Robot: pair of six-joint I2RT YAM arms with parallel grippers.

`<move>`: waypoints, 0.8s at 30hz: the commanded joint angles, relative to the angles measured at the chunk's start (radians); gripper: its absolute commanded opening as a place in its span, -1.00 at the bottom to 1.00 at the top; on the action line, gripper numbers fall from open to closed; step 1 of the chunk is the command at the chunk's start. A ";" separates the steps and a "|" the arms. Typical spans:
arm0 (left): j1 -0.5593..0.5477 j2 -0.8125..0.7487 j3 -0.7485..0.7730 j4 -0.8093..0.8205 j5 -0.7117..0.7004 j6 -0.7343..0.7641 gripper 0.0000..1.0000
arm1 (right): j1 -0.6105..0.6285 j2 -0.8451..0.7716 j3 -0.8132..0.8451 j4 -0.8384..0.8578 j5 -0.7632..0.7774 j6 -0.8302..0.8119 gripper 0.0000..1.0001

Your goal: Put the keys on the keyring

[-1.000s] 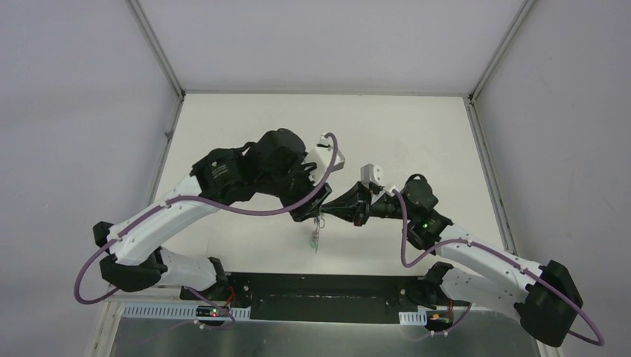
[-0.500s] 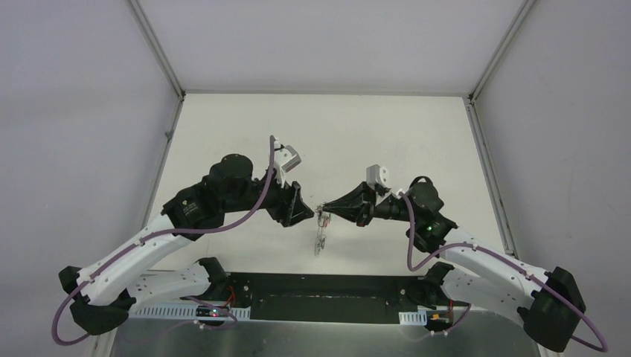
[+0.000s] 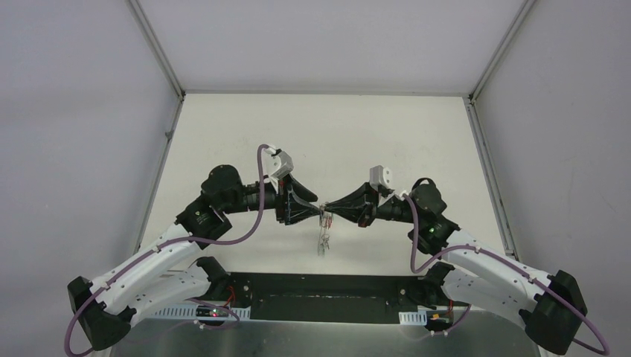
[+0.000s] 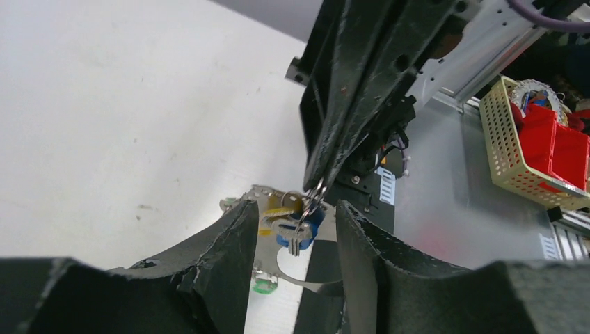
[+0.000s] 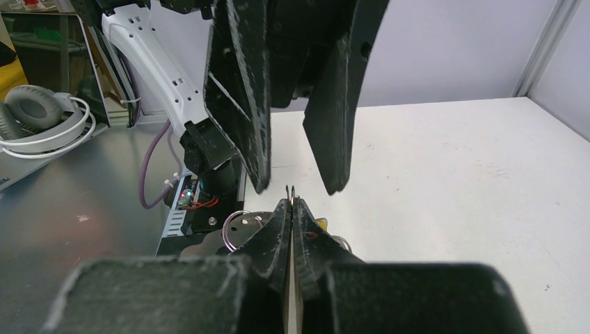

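Note:
My right gripper (image 3: 331, 207) (image 5: 290, 202) is shut on the thin silvery keyring (image 5: 290, 189); its wire ends poke out above the fingertips. A bunch of keys (image 3: 323, 236) with yellow, blue and green tags hangs from it above the table. In the left wrist view the keys (image 4: 298, 226) hang between my left fingers (image 4: 233, 243), below the right gripper's black tip (image 4: 327, 156). My left gripper (image 3: 311, 209) (image 4: 293, 207) is open, tip to tip with the right one, its jaws either side of the bunch without gripping it.
The white table (image 3: 320, 134) stretches behind the grippers, with grey walls around it. A black base plate (image 3: 320, 286) lies at the near edge. A yellow basket with red boxes (image 4: 532, 139) and headphones (image 5: 42, 118) sit off the table.
My left arm has dropped back and left, turned its wrist, and now points its open jaws straight at the right gripper's tip. The right gripper has held still with the keys hanging.

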 commanded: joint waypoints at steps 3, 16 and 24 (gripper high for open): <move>0.003 -0.025 -0.019 0.175 0.094 0.083 -0.20 | 0.003 -0.026 0.005 0.043 0.022 0.019 -1.00; 0.004 -0.014 -0.035 0.138 0.084 0.195 -0.24 | 0.005 -0.033 0.005 0.038 0.025 0.020 -1.00; 0.002 0.011 -0.040 0.140 0.102 0.240 -0.36 | 0.003 -0.033 0.005 0.037 0.029 0.020 -1.00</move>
